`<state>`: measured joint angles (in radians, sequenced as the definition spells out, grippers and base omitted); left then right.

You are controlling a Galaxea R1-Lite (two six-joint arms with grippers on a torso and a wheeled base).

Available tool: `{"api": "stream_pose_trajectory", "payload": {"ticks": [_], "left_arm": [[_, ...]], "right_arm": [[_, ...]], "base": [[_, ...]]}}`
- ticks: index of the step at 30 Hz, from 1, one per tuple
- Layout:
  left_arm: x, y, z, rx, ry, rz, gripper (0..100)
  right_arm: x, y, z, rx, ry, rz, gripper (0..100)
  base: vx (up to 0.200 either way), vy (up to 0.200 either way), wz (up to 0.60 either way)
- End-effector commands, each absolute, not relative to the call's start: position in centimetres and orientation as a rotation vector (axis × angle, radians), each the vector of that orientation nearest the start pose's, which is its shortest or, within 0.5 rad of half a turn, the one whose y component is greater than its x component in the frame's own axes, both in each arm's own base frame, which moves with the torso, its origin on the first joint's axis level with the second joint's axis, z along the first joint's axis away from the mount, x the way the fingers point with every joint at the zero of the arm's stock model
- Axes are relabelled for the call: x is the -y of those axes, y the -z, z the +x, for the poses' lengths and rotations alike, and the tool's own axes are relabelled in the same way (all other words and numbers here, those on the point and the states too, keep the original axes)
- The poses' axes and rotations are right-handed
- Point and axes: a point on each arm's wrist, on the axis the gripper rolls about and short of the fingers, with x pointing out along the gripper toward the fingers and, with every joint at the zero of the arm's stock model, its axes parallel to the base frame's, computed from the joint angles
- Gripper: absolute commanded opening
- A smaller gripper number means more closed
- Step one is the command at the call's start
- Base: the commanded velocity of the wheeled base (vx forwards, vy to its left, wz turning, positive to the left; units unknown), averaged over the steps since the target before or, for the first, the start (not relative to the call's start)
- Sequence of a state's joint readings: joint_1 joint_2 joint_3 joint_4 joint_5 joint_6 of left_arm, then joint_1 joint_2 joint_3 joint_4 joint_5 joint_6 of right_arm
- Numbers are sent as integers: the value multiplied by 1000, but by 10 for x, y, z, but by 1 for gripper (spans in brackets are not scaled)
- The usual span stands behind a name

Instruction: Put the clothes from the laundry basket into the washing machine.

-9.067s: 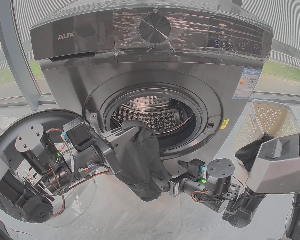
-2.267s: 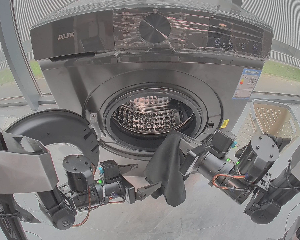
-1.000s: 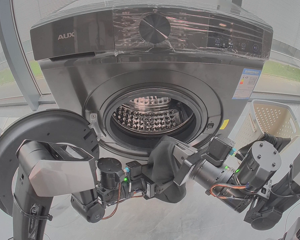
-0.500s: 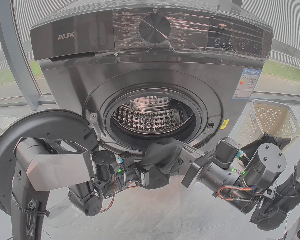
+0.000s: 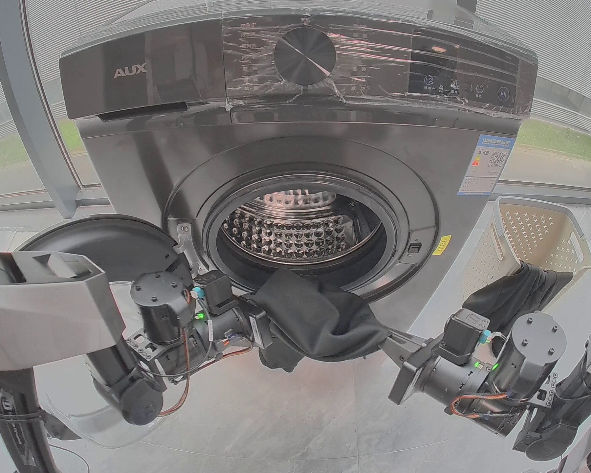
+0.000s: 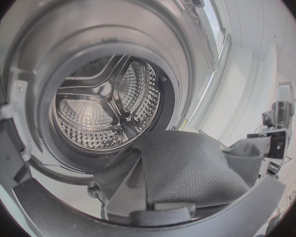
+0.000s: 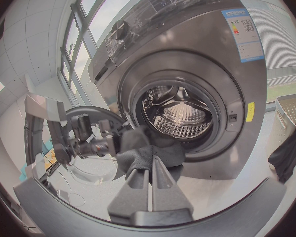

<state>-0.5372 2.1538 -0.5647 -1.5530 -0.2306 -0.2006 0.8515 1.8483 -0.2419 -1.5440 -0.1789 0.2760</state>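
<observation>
- A dark garment (image 6: pixel 187 168) is clamped in the left gripper (image 6: pixel 154 171) and draped over it, hiding one finger.
- The washing machine drum (image 6: pixel 98 106) stands open just ahead of the fingertips.

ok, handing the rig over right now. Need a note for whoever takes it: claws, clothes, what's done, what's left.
Left claw: shut on one end of the dark garment.
Right claw: shut on its other end.
Garment: slung between the two claws, in front of the lower rim of the washing machine mouth, not inside.
Door: open, on the robot's left.
Done: no clothes show in the drum yet.
Left: push this garment in and release, then probably fetch the second dark garment, which hangs over the rim of the laundry basket.
</observation>
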Motion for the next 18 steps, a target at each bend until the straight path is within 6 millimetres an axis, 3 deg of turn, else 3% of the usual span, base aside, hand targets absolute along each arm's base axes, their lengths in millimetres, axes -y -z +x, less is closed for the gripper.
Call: {"api": "stream_pose_trajectory", "payload": {"ticks": [1, 4, 5, 9, 14, 18], "left_arm": [[157, -106, 258, -54, 759, -201, 0], [149, -115, 244, -49, 765, -215, 0], [147, -119, 240, -43, 766, -229, 0], [146, -128, 237, -21, 770, -264, 0], [145, -126, 236, -29, 762, -257, 0], [143, -128, 234, -23, 758, -257, 0]], "right_arm": [[-183, -91, 166, -212, -647, 205, 0], [-185, -93, 165, -207, -662, 216, 0], [-186, -93, 164, -208, -666, 217, 100], [-183, -87, 160, -241, -662, 201, 100], [-155, -66, 142, -372, -625, 119, 100], [-147, -60, 146, -397, -571, 108, 100]], "base": [[0, 0, 0], [0, 0, 0], [0, 0, 0], [0, 0, 0], [0, 0, 0], [0, 0, 0]]}}
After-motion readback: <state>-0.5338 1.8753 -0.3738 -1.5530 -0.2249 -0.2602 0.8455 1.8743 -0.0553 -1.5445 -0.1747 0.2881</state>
